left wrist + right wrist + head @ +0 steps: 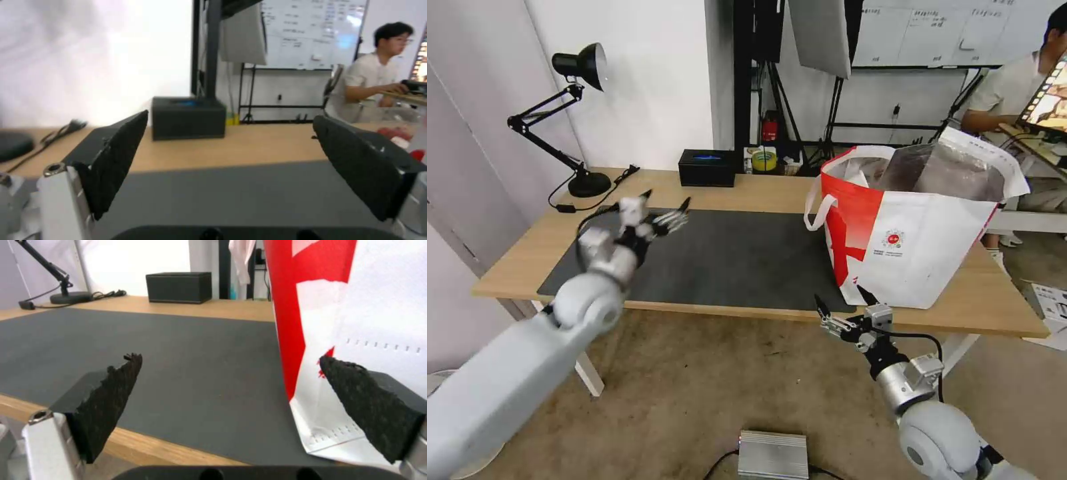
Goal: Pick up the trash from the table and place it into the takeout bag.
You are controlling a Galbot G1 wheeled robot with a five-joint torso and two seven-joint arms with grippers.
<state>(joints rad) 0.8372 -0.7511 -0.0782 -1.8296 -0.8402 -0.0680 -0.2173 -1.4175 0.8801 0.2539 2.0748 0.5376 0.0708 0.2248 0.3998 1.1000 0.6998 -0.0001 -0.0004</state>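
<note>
The takeout bag [914, 247] stands upright and open on the right side of the table [760, 190], white and red with a silver lining; its red-and-white side rises close in the right wrist view [356, 306]. The trash is hidden from me; the dark mat [734, 253] lies bare. My left gripper [666, 200] hovers open over the mat's far left corner, nothing between its fingers [231, 118]. My right gripper [842, 298] is open and empty at the table's front edge, just before the bag's lower left corner [230, 358].
A black box [707, 167] sits at the table's back edge, with a roll of tape [764, 160] beside it. A black desk lamp [584, 120] and its cable occupy the back left corner. A silver box [774, 455] lies on the floor in front.
</note>
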